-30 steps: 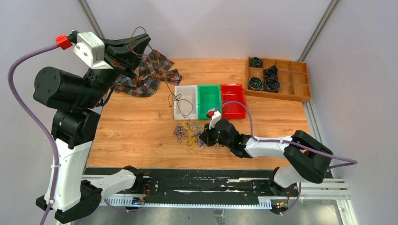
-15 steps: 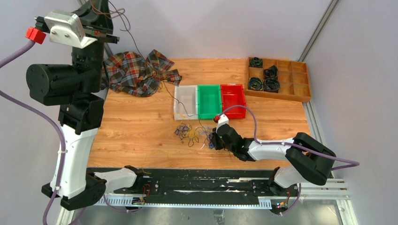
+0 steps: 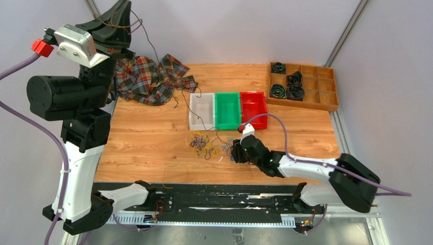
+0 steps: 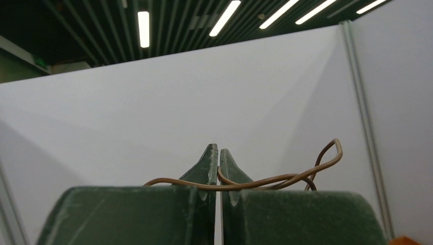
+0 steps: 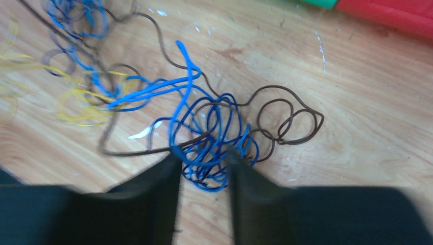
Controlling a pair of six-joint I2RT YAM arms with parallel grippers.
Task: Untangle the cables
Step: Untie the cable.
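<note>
Landmark: the green bin (image 3: 227, 109), the middle of three on the bench (image 3: 148, 143).
Left hand (image 4: 218, 153): pressed together on a brown strand (image 4: 265, 181). It stood high up, far to the left of the green bin and beyond it, and had climbed from lower down over the plaid cloth (image 3: 148, 76) within the last second.
Brown strand, run: it dropped from the raised hand, passed just left of the green bin, and ended at the heap on the bin's near side.
Right hand (image 5: 204, 161): spread, where a second before it had been pressed shut. A blue tangle (image 5: 214, 127) lay in the gap between its fingers, not visibly pinched.
Cables (image 3: 207, 144): a loose heap of yellow, blue and dark loops on the bench, just nearer than the green bin and slightly to its left.
Meaning: the anchor on the heap looked released while the lift went on. The brown strand was probably close to drawing free, but the rest was not yet sorted.
</note>
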